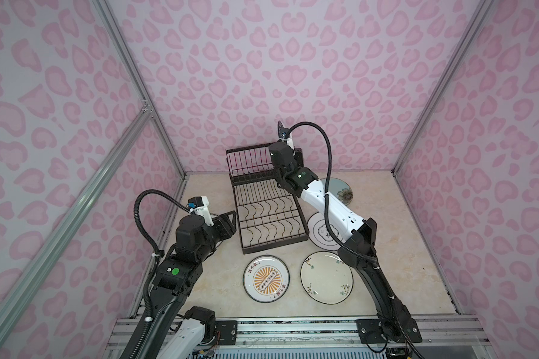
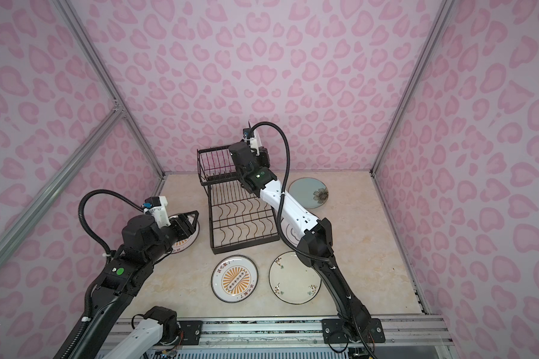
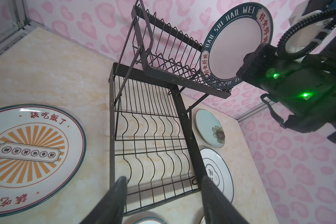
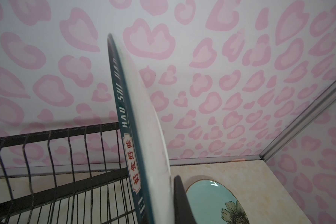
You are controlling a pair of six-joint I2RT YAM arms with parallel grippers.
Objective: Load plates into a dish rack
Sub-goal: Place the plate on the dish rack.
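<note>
marbled beige tabletop (image 1: pixel 402 233) carries black dish rack (image 1: pixel 274 242); five plates (image 1: pixel 266 278) lie flat around it.

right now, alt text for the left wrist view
A navy lettered plate stands upright at the black dish rack's upper tier, the right arm at its edge. A sunburst plate and a blue flower plate lie flat on the table beside the rack.

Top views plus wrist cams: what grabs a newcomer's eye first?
The navy lettered-rim plate, held upright on edge by the right end effector at the raised tier of the dish rack. Then the pink-patterned walls, and the sunburst plate and floral-sprig plate lying flat in front of the rack.
</note>
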